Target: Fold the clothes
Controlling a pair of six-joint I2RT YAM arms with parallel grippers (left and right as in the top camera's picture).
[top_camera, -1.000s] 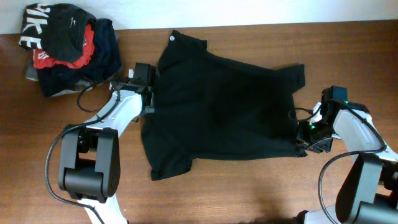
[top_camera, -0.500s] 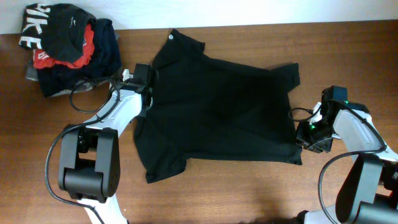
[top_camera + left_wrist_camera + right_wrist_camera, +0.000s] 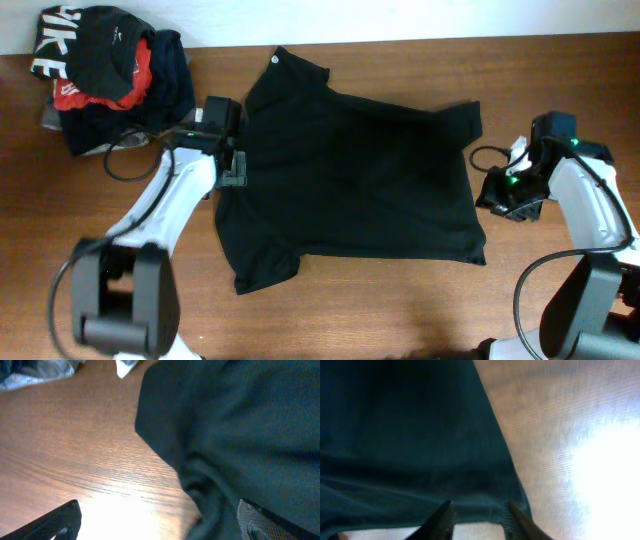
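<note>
The black T-shirt lies spread flat across the middle of the table, one sleeve toward the front left. My left gripper stands wide open at the shirt's left edge. In the left wrist view the bunched shirt edge lies on the wood between my fingers, and the left gripper holds nothing. My right gripper is at the shirt's right edge. In the right wrist view the right gripper has its jaws parted, with the flat hem of the shirt just past the tips.
A pile of other garments, black with white lettering, red, navy and grey, sits at the back left corner, close behind my left arm. Bare wooden table runs along the front. The pile's edge shows in the left wrist view.
My left gripper has opened and let go of the shirt's left edge. The shirt slid a little to the left, then stayed still. My right gripper moved back from the shirt's front right corner.
</note>
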